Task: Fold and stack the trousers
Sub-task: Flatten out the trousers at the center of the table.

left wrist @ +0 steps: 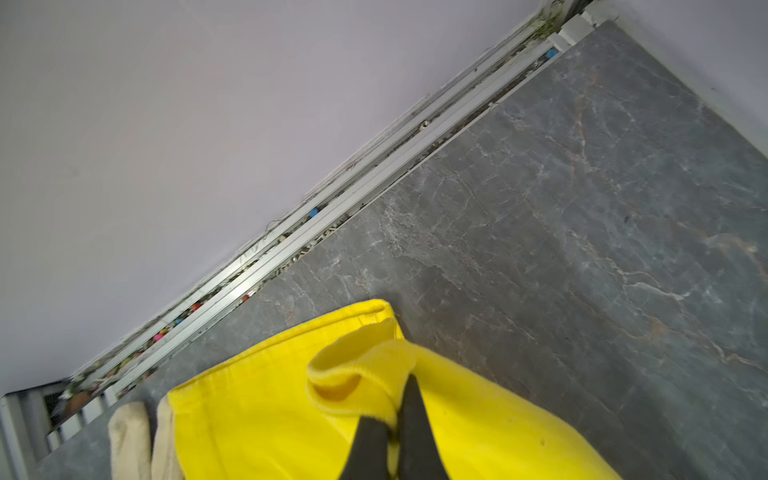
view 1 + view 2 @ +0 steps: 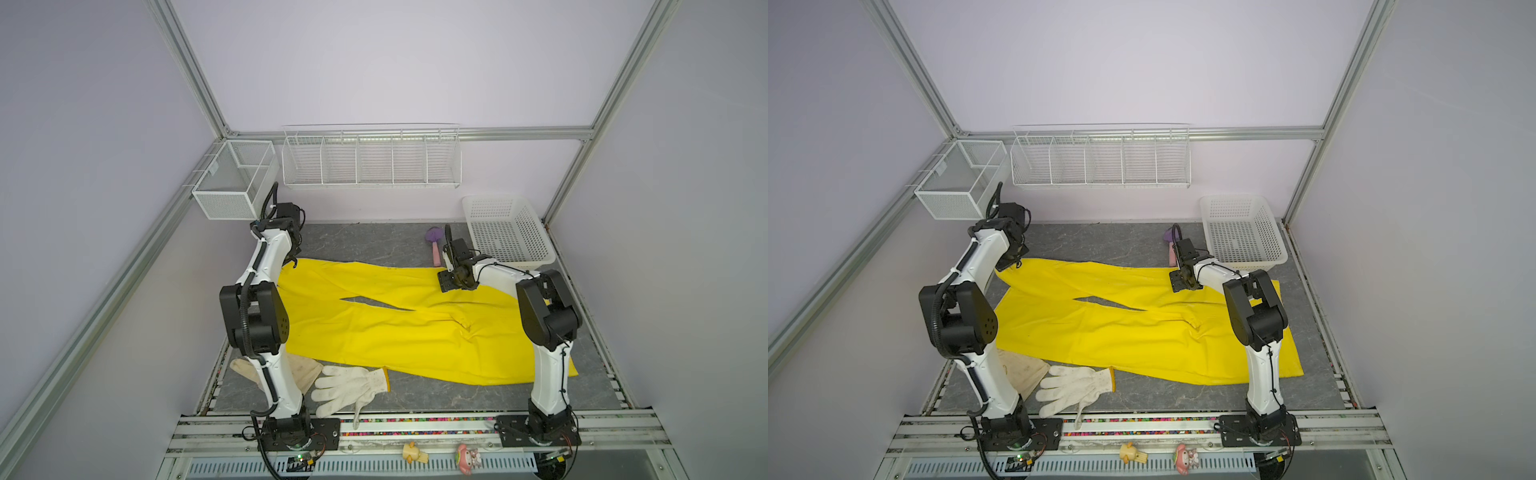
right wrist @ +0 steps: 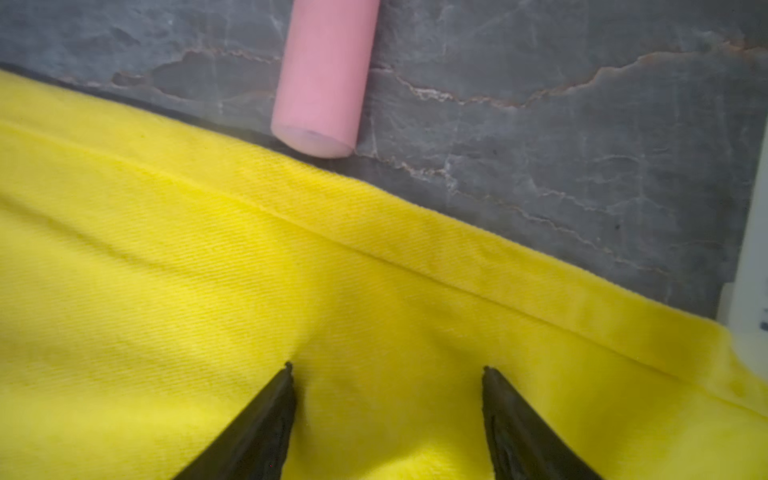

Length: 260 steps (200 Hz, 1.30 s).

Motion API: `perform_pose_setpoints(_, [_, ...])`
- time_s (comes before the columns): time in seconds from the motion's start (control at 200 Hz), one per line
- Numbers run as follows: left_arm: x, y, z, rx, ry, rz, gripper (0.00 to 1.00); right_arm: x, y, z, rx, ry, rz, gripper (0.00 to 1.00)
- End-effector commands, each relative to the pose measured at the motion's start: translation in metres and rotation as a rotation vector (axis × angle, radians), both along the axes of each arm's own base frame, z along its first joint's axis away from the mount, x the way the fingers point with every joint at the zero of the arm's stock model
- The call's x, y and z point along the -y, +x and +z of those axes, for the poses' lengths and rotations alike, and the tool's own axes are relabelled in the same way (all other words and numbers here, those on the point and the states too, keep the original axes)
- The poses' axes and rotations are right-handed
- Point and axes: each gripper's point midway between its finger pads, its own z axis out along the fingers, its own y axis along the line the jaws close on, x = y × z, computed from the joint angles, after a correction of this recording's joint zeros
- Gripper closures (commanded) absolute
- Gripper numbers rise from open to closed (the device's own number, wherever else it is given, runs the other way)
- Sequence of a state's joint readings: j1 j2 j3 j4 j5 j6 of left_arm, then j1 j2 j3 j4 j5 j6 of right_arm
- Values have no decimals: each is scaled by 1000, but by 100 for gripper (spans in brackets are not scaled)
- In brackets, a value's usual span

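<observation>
The left claw [image 1: 392, 409] pinches a hem of the trousers [image 2: 374, 328]; the right claw [image 3: 386, 368], jaws apart, should grip the edge just ahead.

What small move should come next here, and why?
Probably lower and close the right gripper on the trousers beneath it: its jaws stand open over the cloth near the far edge, while the left gripper is shut on a leg hem, so the fold needs a second grip.
</observation>
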<state>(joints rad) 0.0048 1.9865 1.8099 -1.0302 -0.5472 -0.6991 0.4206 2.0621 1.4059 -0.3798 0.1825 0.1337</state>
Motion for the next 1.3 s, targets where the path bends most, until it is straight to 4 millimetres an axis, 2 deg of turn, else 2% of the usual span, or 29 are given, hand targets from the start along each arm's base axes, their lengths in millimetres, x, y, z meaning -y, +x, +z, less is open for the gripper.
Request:
perform_pose_setpoints(0.0, [8,37,-15,0,38,-89,100,15,-10,-4,-41,-55,-5,27])
perform_pose_setpoints(0.17, [10,56,-34,58,16,-46,100,14,-12,-3,-35,-46,0,27])
perform_pose_setpoints(0.27, [27,67,-38,150,-87,-40,100,13,-14,-5,-34,-42,2,27])
perform_pose_setpoints(0.365, [39,53,-37,173,-170,12,100,15,-14,-3,-28,-44,0,27])
perform_pose_setpoints(0.515, [40,20,-17,212,-209,87,100,16,-13,-2,-20,-44,4,27])
perform_pose_setpoints(0.565, [39,14,-17,209,-203,85,100,14,-12,-2,-16,-36,4,27])
perform_pose_setpoints(0.66, [38,5,-28,189,-195,101,100,12,-11,-2,-15,-28,4,27])
perform_pose_setpoints(0.745, [38,15,-37,202,-182,84,100,12,-11,-1,-13,-23,5,27])
perform_pose_setpoints(0.96, [32,55,-59,250,-124,98,100,14,-14,-1,-13,-27,7,27])
perform_pose_setpoints(1.294, [3,93,-63,397,34,154,100,14,-15,-5,-18,-31,16,27])
